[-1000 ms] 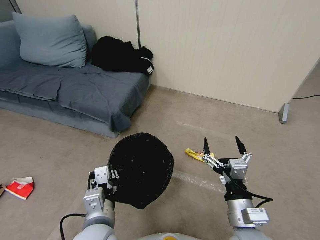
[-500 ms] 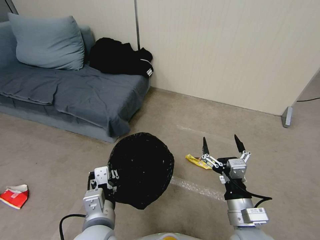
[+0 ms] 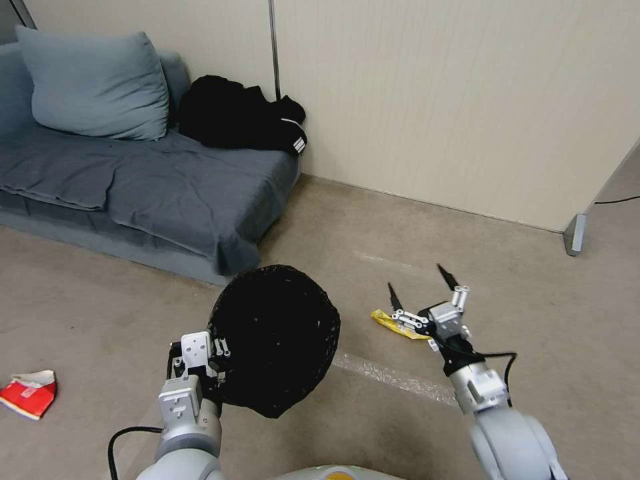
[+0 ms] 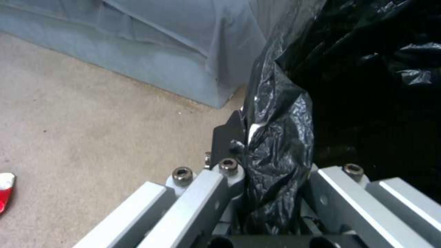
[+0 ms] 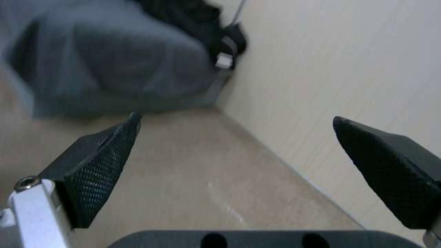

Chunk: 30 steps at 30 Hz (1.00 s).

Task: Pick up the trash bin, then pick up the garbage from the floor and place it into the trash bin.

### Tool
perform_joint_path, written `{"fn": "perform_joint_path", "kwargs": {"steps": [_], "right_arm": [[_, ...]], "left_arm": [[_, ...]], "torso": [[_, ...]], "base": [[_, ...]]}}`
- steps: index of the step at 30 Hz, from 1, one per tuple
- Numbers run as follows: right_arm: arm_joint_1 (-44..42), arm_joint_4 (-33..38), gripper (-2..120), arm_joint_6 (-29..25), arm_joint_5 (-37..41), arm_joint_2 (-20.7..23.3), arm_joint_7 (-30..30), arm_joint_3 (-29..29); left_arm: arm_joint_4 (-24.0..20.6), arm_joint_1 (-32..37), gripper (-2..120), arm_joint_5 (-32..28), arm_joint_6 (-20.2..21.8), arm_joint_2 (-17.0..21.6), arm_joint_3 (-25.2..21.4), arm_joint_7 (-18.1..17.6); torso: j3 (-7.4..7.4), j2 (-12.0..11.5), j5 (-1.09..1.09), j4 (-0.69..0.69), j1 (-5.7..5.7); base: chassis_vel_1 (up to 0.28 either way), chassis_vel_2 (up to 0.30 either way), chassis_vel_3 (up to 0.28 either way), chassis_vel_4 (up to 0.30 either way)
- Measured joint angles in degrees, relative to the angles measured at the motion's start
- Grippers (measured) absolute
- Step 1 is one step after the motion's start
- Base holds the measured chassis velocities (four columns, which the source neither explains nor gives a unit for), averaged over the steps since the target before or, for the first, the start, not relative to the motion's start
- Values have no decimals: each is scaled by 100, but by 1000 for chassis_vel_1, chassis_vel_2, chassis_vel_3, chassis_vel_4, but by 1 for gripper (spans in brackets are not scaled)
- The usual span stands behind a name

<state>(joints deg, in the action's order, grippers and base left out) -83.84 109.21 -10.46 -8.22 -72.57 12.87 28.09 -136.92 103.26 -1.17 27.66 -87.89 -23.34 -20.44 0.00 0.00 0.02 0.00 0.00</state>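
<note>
On the floor your right claw (image 3: 421, 285) hangs wide high above the yellow wrapper (image 3: 398, 325), apparently not touching; left claw (image 3: 200, 363) grips the trash bin (image 3: 273, 337).

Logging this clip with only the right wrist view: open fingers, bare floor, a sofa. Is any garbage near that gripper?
Observer: Yes. In the head view a yellow wrapper lies on the floor well below the right gripper, partly hidden behind its linkage.
Operator: Is the bin in hand?
Observer: The left gripper is shut on the black-lined rim of the bin, as the left wrist view shows.
Operator: Any other garbage?
Observer: A red carton lies on the floor far off to the robot's left.
</note>
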Motion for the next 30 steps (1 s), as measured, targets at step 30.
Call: {"fn": "perform_joint_path", "kwargs": {"steps": [30], "right_arm": [[1817,-4154,100,-1265,-858,898,2354,-24]], "left_arm": [[406,-221,3,22,80,-12,72,-34]], "torso": [[0,0,-2,-1,0]], "base": [[0,0,0,0]]}}
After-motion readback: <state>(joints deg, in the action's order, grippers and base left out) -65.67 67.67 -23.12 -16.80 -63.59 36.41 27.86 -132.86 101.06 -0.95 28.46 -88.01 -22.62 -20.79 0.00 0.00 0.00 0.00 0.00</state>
